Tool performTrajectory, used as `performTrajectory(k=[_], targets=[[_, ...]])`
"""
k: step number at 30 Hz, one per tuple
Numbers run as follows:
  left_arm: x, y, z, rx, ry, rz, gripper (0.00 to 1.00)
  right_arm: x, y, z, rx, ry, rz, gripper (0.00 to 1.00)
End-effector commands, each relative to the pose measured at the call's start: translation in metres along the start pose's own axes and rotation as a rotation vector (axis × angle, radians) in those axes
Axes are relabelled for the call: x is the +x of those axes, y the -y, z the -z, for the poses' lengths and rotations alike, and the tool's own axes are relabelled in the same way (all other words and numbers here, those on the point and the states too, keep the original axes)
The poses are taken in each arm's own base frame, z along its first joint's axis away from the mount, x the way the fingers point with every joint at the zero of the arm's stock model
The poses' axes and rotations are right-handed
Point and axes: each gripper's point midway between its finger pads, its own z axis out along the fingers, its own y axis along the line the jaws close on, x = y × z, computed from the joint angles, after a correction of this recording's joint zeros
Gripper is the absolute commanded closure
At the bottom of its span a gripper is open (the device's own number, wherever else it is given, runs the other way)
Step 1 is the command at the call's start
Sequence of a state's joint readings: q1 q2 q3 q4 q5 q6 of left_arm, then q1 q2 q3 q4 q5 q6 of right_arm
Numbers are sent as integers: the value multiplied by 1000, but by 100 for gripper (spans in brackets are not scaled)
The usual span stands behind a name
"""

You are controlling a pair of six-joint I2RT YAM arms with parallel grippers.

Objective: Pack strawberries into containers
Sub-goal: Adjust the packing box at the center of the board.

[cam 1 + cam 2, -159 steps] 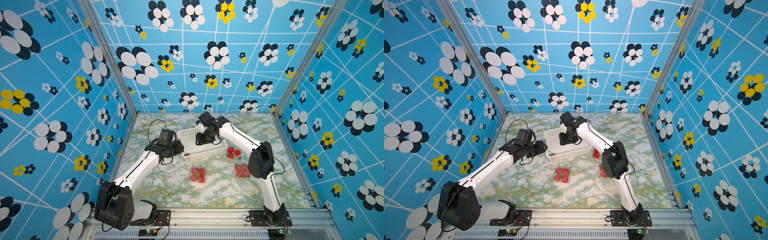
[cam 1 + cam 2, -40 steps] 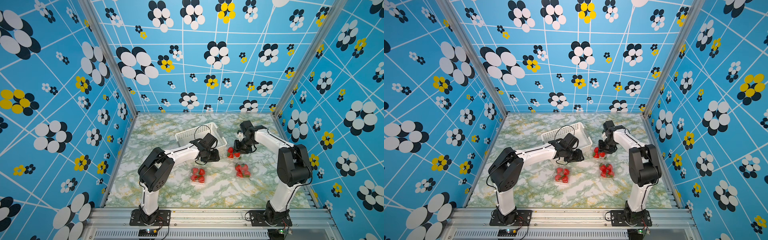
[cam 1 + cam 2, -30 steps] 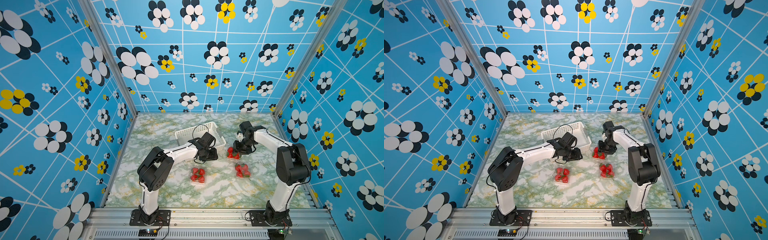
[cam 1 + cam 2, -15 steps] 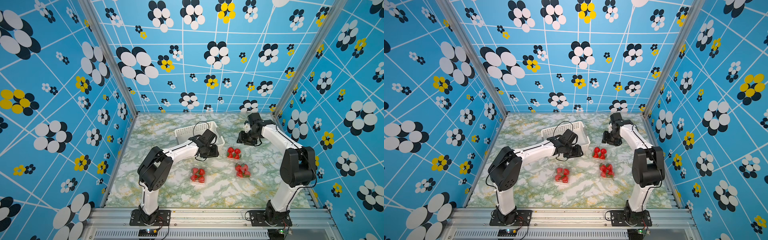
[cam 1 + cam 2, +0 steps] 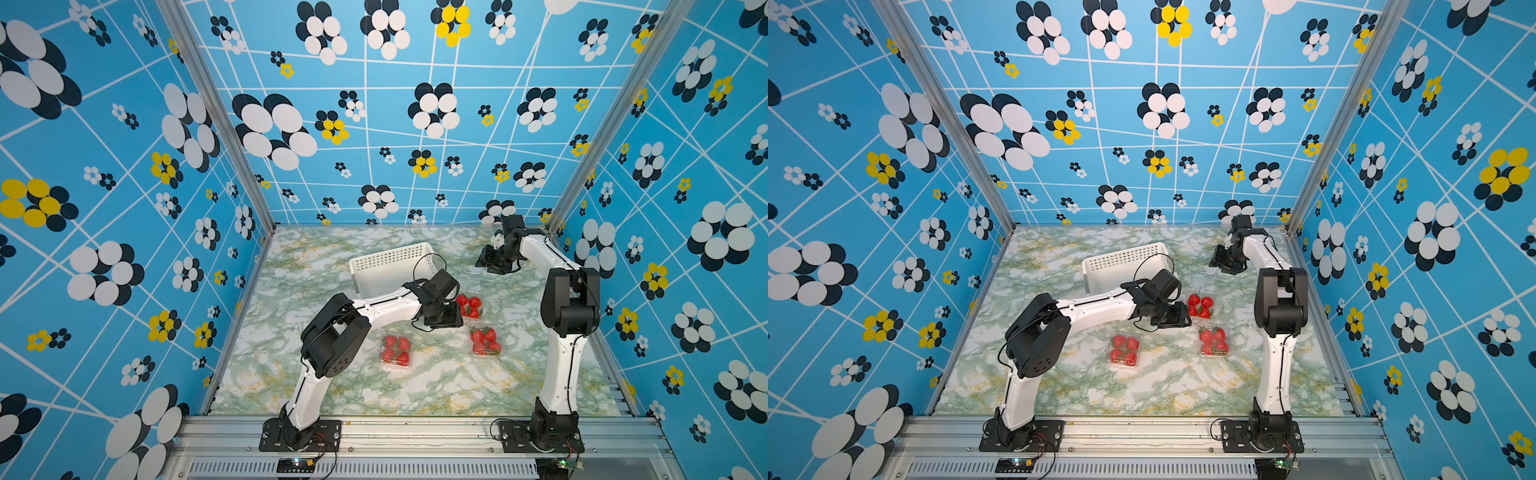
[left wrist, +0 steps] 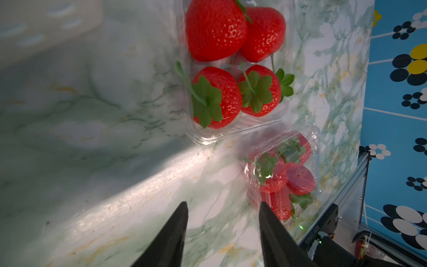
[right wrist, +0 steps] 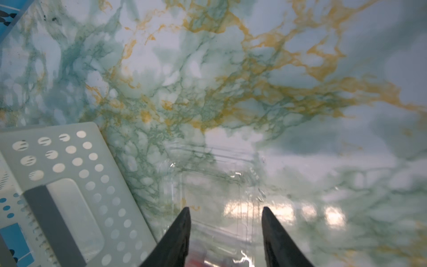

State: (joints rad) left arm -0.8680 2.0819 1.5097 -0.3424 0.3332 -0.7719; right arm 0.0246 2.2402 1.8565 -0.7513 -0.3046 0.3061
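White basket (image 5: 390,266) at rear of worktop (image 5: 291,365), near edge hidden behind left arm. Left fingers (image 6: 172,233) lost under wrist in both top views; wrist view shows them moderately apart, empty, over bare worktop. Strawberries (image 5: 396,351) sit in three clear containers (image 6: 203,138), walls barely visible. One lid (image 7: 215,182) lies open. Right fingers (image 7: 277,238) moderately apart, empty, over that lid; contact unclear.

A white perforated basket (image 5: 390,270) sits on the marbled tabletop (image 5: 436,382).
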Motion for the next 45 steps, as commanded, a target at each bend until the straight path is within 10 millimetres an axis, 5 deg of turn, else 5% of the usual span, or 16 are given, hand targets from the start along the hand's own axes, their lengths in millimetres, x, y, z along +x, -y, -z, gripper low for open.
performTrajectory(k=[1,14,24,45], targets=[[-10,15,0,50,7,6,49,-5,-5,-1,-24,-19,-19,49],[-13,15,-11,61,-3,30,49,-14,7,7,5,47,60,49],[-13,16,-22,73,-17,54,49,-13,14,-15,-45,-18,31,49],[-19,-5,-27,45,-8,133,50,30,14,-29,-111,-154,42,58]])
